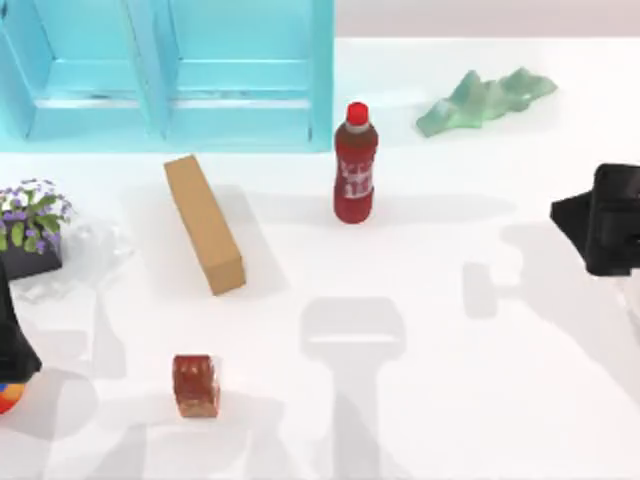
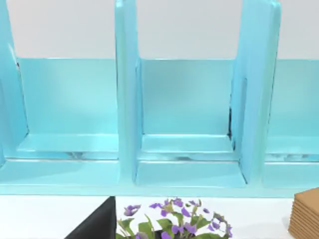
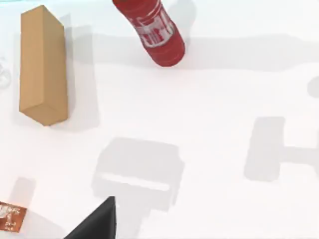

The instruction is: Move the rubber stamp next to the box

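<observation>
Rubber stamp (image 1: 196, 384) sits on the table (image 1: 450, 400) at front left, well apart from any arm; box (image 1: 204, 223) lies beyond it, slanted, clearly separated; red bottle (image 1: 355, 165) stands upright right of the box; turquoise shelf unit (image 1: 165, 75) lines the back. Left arm (image 1: 12, 340) sits at the left edge, right arm (image 1: 605, 220) at the right edge; state of either arm's fingers cannot be told.

A rendered simulation tabletop, not a real room: a flat, featureless white surface (image 1: 480, 400) carries unrelated props, a turquoise shelf (image 1: 165, 75) at the far left, a potted plant (image 1: 30, 225) at the left edge and a green lump (image 1: 485, 100) far right.
</observation>
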